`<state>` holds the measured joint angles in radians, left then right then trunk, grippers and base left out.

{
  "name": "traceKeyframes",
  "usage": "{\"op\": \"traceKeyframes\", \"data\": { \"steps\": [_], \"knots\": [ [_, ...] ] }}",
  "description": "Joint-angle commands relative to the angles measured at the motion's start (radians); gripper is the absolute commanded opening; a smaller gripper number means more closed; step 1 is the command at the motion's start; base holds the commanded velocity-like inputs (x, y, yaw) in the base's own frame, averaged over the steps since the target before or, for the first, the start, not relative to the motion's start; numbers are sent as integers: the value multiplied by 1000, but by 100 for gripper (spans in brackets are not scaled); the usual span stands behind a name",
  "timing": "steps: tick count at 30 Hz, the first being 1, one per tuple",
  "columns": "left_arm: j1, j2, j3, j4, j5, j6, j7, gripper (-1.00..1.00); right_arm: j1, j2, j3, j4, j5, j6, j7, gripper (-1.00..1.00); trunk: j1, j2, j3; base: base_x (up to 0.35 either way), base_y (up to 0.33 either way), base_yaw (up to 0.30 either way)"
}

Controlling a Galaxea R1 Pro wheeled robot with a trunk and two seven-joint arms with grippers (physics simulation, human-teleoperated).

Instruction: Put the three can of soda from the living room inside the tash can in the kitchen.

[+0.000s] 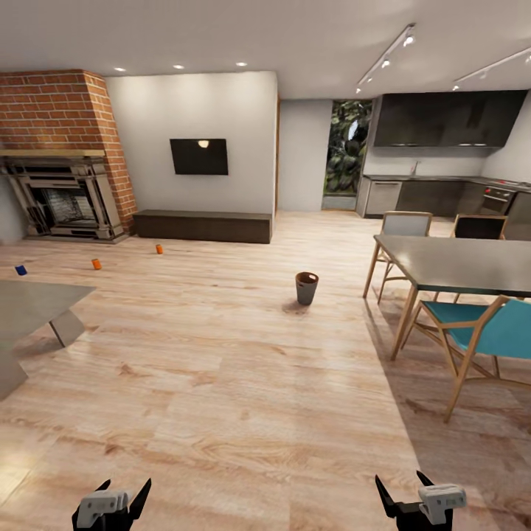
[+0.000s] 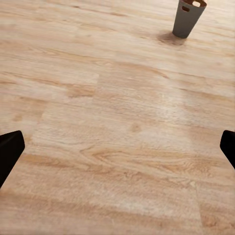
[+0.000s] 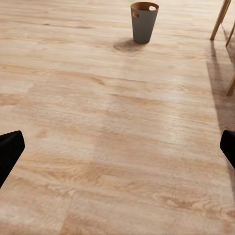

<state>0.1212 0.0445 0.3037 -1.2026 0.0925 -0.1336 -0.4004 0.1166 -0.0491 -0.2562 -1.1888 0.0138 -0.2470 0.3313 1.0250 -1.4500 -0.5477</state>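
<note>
Three soda cans stand on the wood floor far off at the left, near the fireplace: a dark blue can (image 1: 21, 270), an orange can (image 1: 96, 263) and another orange can (image 1: 158, 249). The trash can (image 1: 306, 287), grey outside and brown inside, stands upright on the floor mid-room; it also appears as the trash can (image 2: 188, 18) and the trash can (image 3: 144, 22) in the wrist views. My left gripper (image 1: 113, 504) and right gripper (image 1: 415, 501) hang low at the front, both open and holding nothing, far from every can.
A dining table (image 1: 457, 264) with wooden chairs, one teal (image 1: 487, 332), stands at the right. A grey low table (image 1: 33, 310) juts in from the left. Behind are the brick fireplace (image 1: 63, 188), a dark bench (image 1: 203, 226) and the kitchen counter (image 1: 442, 193).
</note>
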Motion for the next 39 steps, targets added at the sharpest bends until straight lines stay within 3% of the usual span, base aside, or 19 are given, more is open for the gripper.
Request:
{"op": "traceKeyframes", "data": {
  "steps": [1, 39],
  "knots": [
    [0, 0, 0, 0, 0, 0, 0, 100, 0, 0, 0, 0, 0, 0, 0, 100, 0, 0, 0, 87, 0, 14],
    [0, 0, 0, 0, 0, 1, 29, 100, 0, 0, -3, 9, -2, 0, 0, 100, 0, 0, 5, 296, 0, 1]
  ]
}}
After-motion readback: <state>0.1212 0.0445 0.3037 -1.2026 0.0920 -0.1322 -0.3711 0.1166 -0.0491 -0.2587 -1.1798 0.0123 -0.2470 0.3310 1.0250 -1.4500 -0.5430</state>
